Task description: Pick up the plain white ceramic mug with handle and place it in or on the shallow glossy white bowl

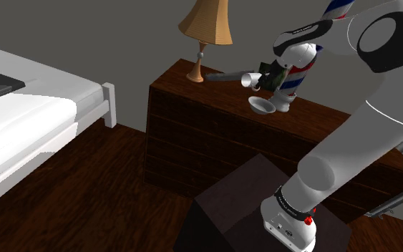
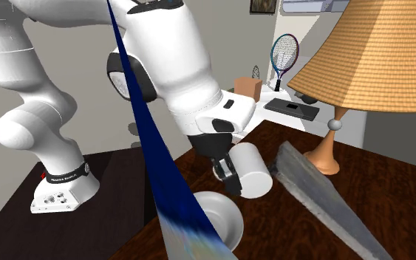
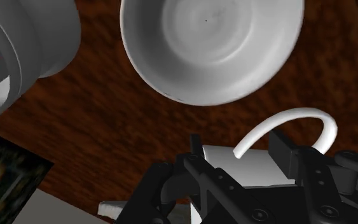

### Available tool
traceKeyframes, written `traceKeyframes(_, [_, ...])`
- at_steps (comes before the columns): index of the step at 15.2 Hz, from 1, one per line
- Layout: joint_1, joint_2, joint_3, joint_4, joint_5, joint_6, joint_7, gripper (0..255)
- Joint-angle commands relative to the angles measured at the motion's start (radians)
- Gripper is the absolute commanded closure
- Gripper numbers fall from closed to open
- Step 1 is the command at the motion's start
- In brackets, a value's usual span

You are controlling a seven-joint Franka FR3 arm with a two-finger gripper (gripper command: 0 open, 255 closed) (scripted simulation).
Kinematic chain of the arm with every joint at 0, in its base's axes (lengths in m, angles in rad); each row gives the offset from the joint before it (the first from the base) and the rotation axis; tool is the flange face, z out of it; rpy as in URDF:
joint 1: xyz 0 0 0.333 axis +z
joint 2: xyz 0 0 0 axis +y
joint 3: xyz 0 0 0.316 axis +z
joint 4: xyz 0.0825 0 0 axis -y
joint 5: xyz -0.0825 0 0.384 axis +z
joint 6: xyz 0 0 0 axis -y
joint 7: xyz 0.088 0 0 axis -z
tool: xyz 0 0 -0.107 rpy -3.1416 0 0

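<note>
Black two-finger gripper, hanging over the dark brown wooden dresser just short of the shallow glossy white bowl, is clamped on the plain white handled mug, lifted clear: picking looks done, placing is left.

Grey walls, dark wood floor, white bed, plus a tan-shaded lamp on the dark wood dresser.

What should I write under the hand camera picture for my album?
The gripper clasps the white mug over the dresser, close to the empty bowl.
</note>
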Motion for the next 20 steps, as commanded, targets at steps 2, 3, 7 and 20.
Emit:
traceKeyframes(2, [-0.025,-0.075,-0.023,-0.082,-0.029,0.012,-0.036,255])
traceKeyframes(3, [-0.036,-0.098,-0.031,-0.107,-0.04,0.014,-0.049,255])
traceKeyframes(7, [-0.083,-0.188,-0.068,-0.194,-0.083,0.013,-0.104,255])
traceKeyframes(20, [-0.071,-0.135,-0.127,-0.296,0.006,0.144,-0.238,255])
